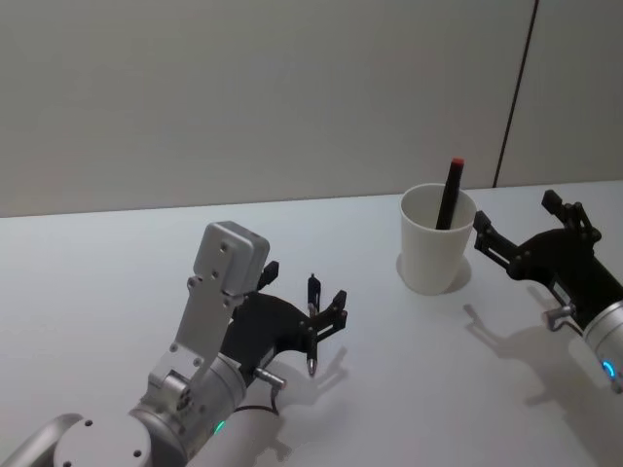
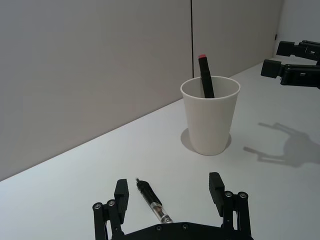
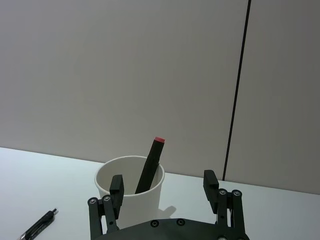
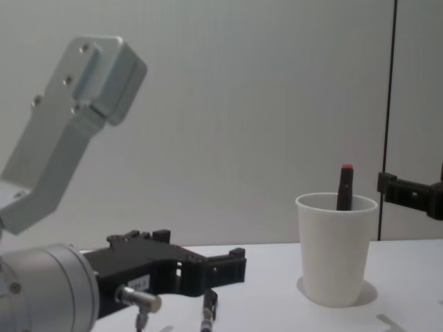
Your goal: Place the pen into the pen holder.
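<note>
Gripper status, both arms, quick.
Left gripper: open, straddling the pen, not gripping it.
Right gripper: open, empty, near the pen holder.

Pen holder (image 1: 437, 251): plain white, no print. Marker (image 1: 450, 199) inside it: black body, red end. Pen (image 2: 152, 202) on the bench (image 1: 117, 282): black upper part, clear barrel, silvery tip. Bench plain white, no pattern. Left pincer (image 2: 168, 182) and right pincer (image 1: 516, 211): matte black, small silver screws. Left arm (image 1: 219, 292): silver-grey housing, green light (image 1: 220, 426). Right arm (image 1: 608, 336): light grey, blue light (image 1: 607, 368). Wall (image 1: 243, 97) pale grey, one dark vertical seam (image 1: 516, 92).
</note>
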